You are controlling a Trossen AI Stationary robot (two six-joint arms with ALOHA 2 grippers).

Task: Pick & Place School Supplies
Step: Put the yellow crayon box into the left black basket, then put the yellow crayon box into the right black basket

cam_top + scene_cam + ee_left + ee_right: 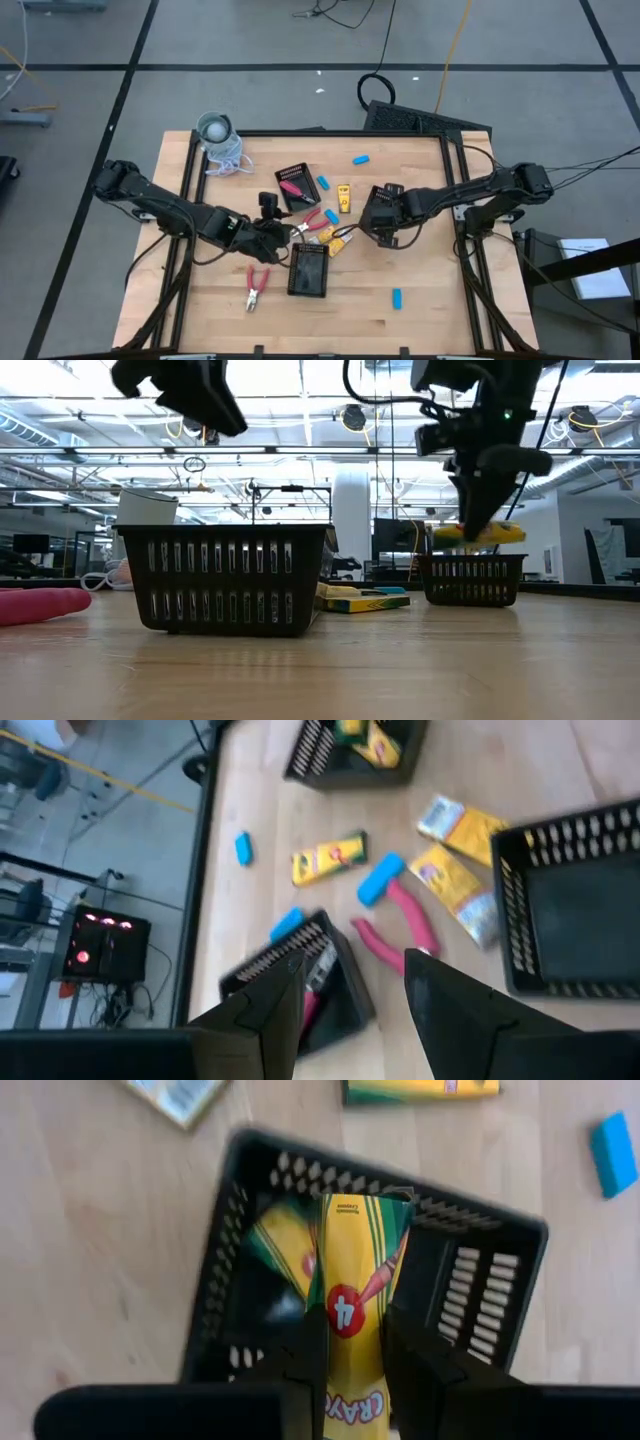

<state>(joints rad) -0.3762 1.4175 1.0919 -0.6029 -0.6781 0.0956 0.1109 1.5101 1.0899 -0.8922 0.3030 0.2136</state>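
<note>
My right gripper (352,1330) is shut on a yellow crayon box (355,1250), held just above a black slotted tray (480,1295) in which another yellow box (280,1240) lies. In the low view the held box (480,533) hangs over that tray's rim (470,563). My left gripper (355,990) is open and holds nothing, raised near the table's middle (283,232). Below it lie red-handled pliers (400,920), light-blue pieces (380,880), yellow boxes (328,858) and a tray with red tools (300,985). My right gripper pinches the yellow crayon box between its two fingers, one on each long edge (322,1315), near the box's middle. The fingers slant down from above and lie along the box. The box is lifted clear, over the tray's opening.
A third black tray (308,270) sits near the table's middle front, with red pliers (257,287) to its left. Blue pieces lie at the far side (361,158) and near front (397,297). A grey-white cup (214,128) stands at the far left corner.
</note>
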